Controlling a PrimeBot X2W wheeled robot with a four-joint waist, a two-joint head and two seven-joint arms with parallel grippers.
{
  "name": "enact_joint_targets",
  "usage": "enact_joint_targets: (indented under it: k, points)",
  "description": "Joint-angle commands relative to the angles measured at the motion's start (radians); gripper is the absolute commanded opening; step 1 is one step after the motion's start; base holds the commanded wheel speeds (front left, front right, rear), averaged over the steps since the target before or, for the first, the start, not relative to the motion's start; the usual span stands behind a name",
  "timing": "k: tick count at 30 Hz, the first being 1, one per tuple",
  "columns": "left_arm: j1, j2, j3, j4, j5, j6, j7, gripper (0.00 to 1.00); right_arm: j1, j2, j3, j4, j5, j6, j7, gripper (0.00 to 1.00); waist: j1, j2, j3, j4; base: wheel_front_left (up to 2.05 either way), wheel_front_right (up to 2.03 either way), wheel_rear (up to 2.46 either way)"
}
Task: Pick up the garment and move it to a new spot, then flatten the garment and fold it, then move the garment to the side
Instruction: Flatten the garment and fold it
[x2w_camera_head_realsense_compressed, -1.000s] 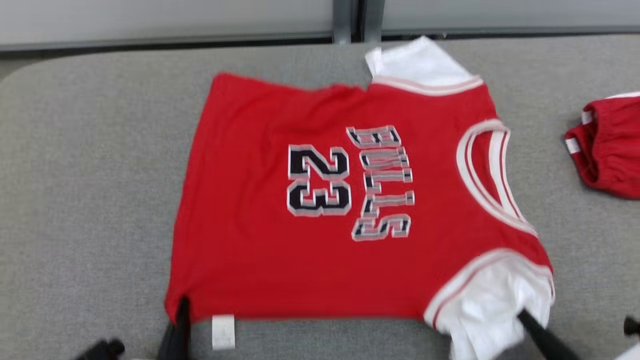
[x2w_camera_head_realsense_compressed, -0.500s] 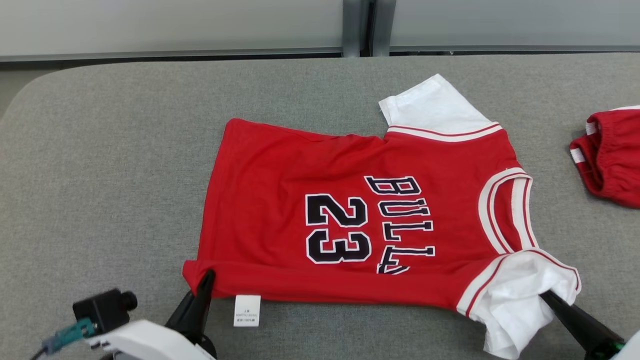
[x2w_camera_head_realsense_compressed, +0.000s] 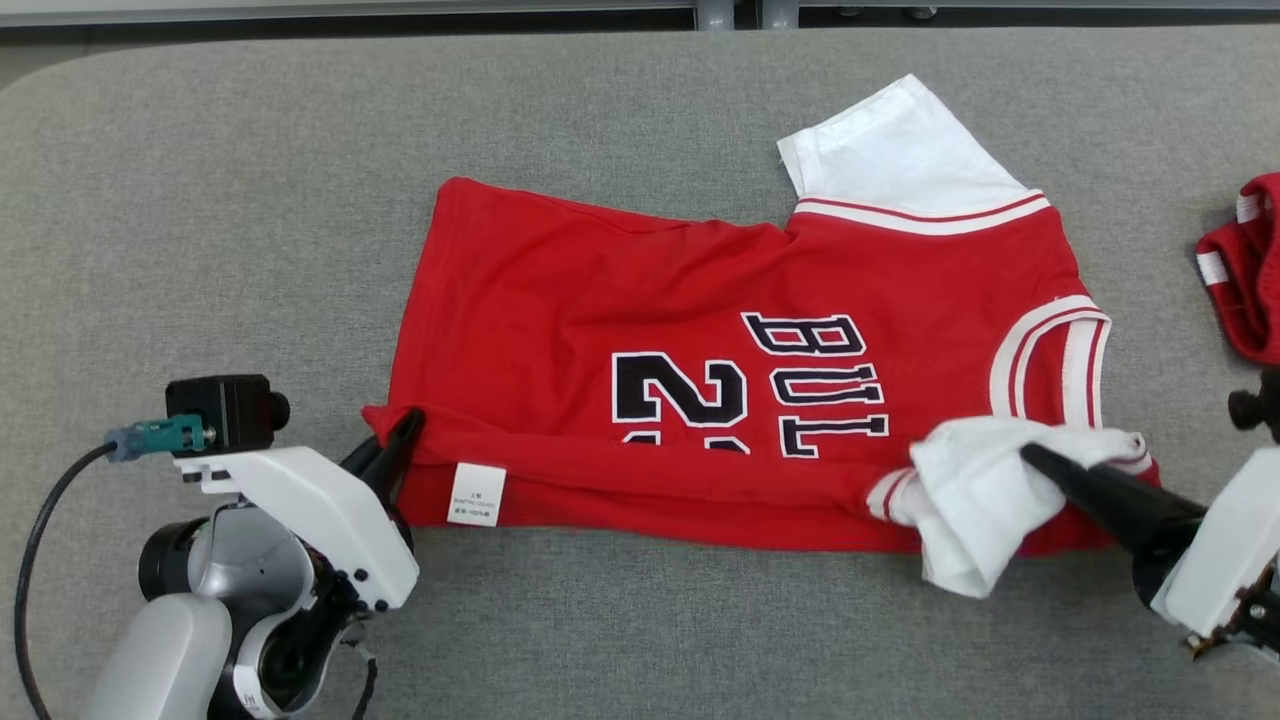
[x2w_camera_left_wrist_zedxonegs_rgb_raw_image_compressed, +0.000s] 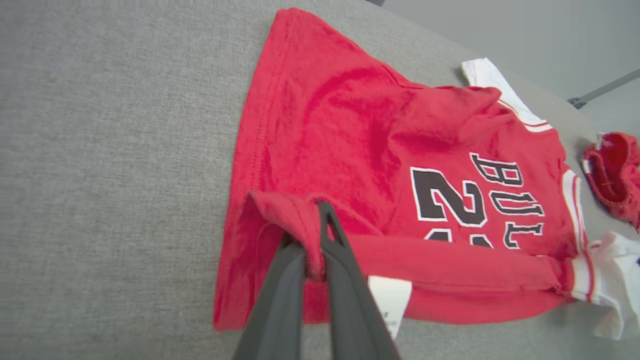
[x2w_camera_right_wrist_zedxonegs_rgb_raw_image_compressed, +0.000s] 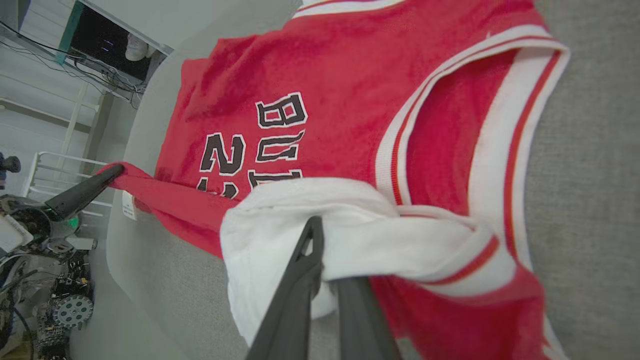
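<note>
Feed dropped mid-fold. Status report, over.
Left gripper shut on jersey hem. Right gripper shut on white sleeve. Near edge lifted. Second red garment far right, apart.

Left gripper (x2w_camera_head_realsense_compressed: 408, 425): two long dark tapered fingers (x2w_camera_head_realsense_compressed: 390, 452) on a white angular wrist shell (x2w_camera_head_realsense_compressed: 300, 500). Above the shell, black box camera (x2w_camera_head_realsense_compressed: 225, 408) with teal plug (x2w_camera_head_realsense_compressed: 160, 437) and looping black cable (x2w_camera_head_realsense_compressed: 20, 600); below the shell, pale grey rounded forearm (x2w_camera_head_realsense_compressed: 160, 650). Right gripper (x2w_camera_head_realsense_compressed: 1035, 458): same dark fingers, white housing (x2w_camera_head_realsense_compressed: 1215, 540)
</note>
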Motion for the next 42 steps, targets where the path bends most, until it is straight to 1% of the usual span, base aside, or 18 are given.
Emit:
enact_joint_targets:
  k: [1,2,3,4,8,13,17,19,24,28,35,36,37,38,39,40,41,42]
  points:
    - [-0.025,0.008,0.003,0.012,0.009,0.007,0.005,0.1,-0.029,0.002,-0.011,0.004,-0.009,0.001,0.005,1.0,0.0,0.0,0.009,-0.004,0.0,0.0,0.0]
    - [-0.036,0.001,0.004,0.023,0.004,0.011,0.01,0.33,-0.047,0.009,-0.013,0.007,-0.011,0.001,0.011,1.0,0.0,0.0,0.012,-0.006,0.0,0.0,0.0]
    - [-0.046,0.003,0.003,0.034,0.005,0.012,0.014,0.69,-0.064,0.017,-0.02,0.015,-0.013,0.001,0.011,1.0,0.0,0.0,0.015,-0.008,0.0,0.0,0.0]
    - [-0.054,0.005,0.004,0.047,0.005,0.013,0.017,1.0,-0.084,0.021,-0.029,0.022,-0.02,0.001,0.013,1.0,0.0,0.0,0.017,-0.011,0.0,0.0,0.0]
    - [-0.051,0.002,0.031,0.105,0.002,0.008,-0.026,1.0,-0.121,0.042,-0.075,0.031,-0.031,0.001,-0.007,1.0,0.0,0.0,0.015,-0.015,0.0,0.0,0.0]
    - [0.029,0.001,0.057,0.099,-0.009,-0.004,-0.088,1.0,-0.01,0.016,-0.09,-0.055,-0.061,0.001,-0.045,1.0,0.0,0.0,0.005,-0.019,0.0,0.0,0.0]
    - [0.101,-0.002,0.071,0.063,-0.026,-0.007,-0.113,1.0,0.086,-0.043,-0.072,-0.105,-0.144,0.001,-0.074,1.0,0.0,0.0,0.013,-0.025,0.0,0.0,0.0]
    - [0.146,0.0,0.073,0.037,-0.038,-0.012,-0.118,1.0,0.142,-0.089,-0.044,-0.119,-0.217,0.001,-0.102,1.0,0.0,0.0,0.02,-0.027,0.0,0.0,0.0]
    - [0.201,0.015,0.081,0.015,-0.042,-0.015,-0.122,1.0,0.177,-0.168,-0.004,-0.072,-0.38,0.001,-0.185,1.0,0.0,0.0,0.04,-0.03,0.0,0.0,0.0]
    - [0.199,0.026,0.047,0.027,-0.032,-0.025,-0.09,1.0,0.153,-0.18,0.027,-0.02,-0.44,0.001,-0.206,1.0,0.0,0.0,0.051,-0.023,0.0,0.0,0.0]
    - [0.14,0.015,0.022,0.07,-0.032,-0.04,-0.078,1.0,0.124,-0.163,0.058,0.031,-0.453,0.0,-0.227,1.0,0.0,0.0,0.066,-0.016,0.0,0.0,0.0]
    - [0.134,0.018,0.017,0.077,-0.03,-0.046,-0.073,0.98,0.118,-0.16,0.064,0.035,-0.451,0.0,-0.229,1.0,0.0,0.0,0.069,-0.017,0.0,0.0,0.0]
    - [0.126,0.015,0.017,0.085,-0.033,-0.044,-0.072,0.48,0.112,-0.158,0.075,0.04,-0.446,0.0,-0.228,1.0,0.0,0.0,0.072,-0.02,0.0,0.0,0.0]
    - [0.122,0.013,0.015,0.093,-0.038,-0.049,-0.069,0.17,0.105,-0.156,0.086,0.046,-0.441,0.0,-0.226,1.0,0.0,0.0,0.074,-0.024,0.0,0.0,0.0]
    - [0.121,0.012,0.009,0.099,-0.045,-0.059,-0.06,0.0,0.097,-0.155,0.105,0.051,-0.435,0.0,-0.222,1.0,0.0,0.0,0.075,-0.027,0.0,0.0,0.0]
    - [0.122,0.009,0.002,0.104,-0.056,-0.069,-0.053,0.0,0.087,-0.158,0.126,0.055,-0.429,0.0,-0.223,0.96,0.0,0.0,0.075,-0.031,0.0,0.0,0.0]
    - [0.123,0.007,-0.003,0.104,-0.065,-0.082,-0.043,0.0,0.075,-0.16,0.139,0.061,-0.424,0.0,-0.232,0.36,0.0,0.0,0.074,-0.033,0.0,0.0,0.0]
    - [0.121,0.007,0.005,0.099,-0.076,-0.086,-0.047,0.0,0.068,-0.166,0.152,0.068,-0.41,0.0,-0.23,0.0,0.0,0.0,0.071,-0.034,0.0,0.0,0.0]
